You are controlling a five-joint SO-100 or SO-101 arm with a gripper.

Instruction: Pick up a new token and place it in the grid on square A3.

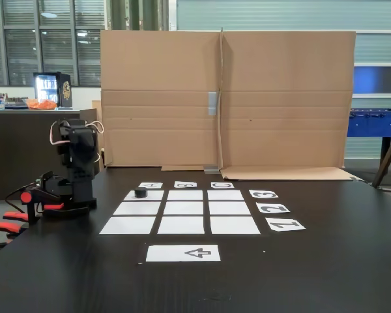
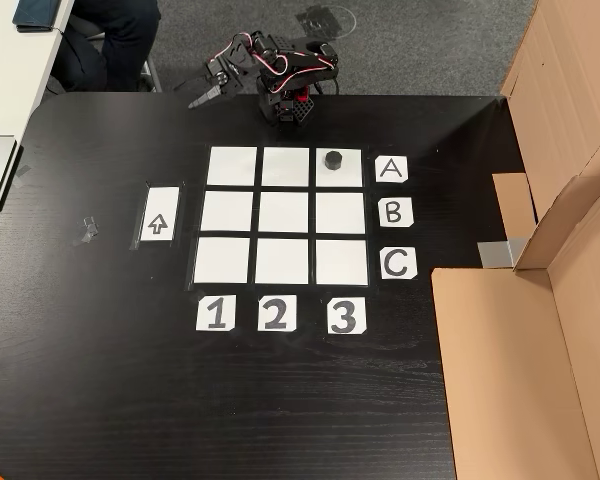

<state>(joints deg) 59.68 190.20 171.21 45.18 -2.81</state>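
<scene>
The token [image 2: 332, 159] already sits on square A3 [image 2: 340, 178], at the grid's [image 2: 285, 212] one o'clock corner; claw [image 2: 202, 95] state unclear.

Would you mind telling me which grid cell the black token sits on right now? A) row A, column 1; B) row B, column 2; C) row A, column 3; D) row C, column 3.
C: in the other view the token rests on the cell of the grid that lines up with the A label and the 3 label.
</scene>
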